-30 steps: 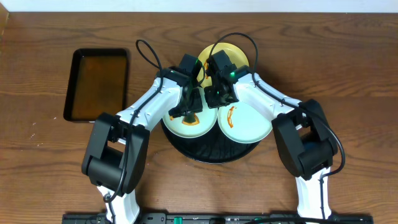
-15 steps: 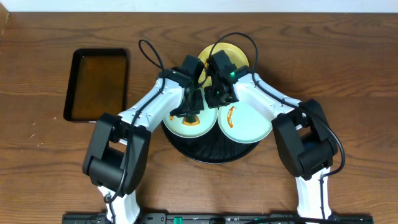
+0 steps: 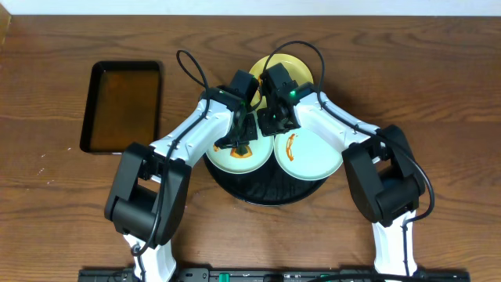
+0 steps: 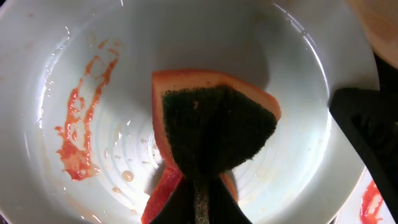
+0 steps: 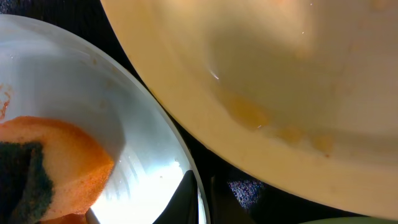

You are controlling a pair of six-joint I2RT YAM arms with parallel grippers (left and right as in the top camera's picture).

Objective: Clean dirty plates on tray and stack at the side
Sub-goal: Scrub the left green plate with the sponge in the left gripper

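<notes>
Left end effector [image 4: 199,202] clamps sponge [image 4: 211,124] on flat plate [image 4: 93,37]; right end effector [image 5: 202,199] grip unclear

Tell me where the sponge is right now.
Left wrist view: the sponge is pinched in the left gripper on the white plate, right of the sauce streak. Overhead, that plate lies on the left side of the black tray.

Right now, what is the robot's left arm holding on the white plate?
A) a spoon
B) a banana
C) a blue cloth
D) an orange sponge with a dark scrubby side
D: the left end effector pinches an orange sponge with a dark scrub face on the pale plate, beside a red sauce streak.
</notes>
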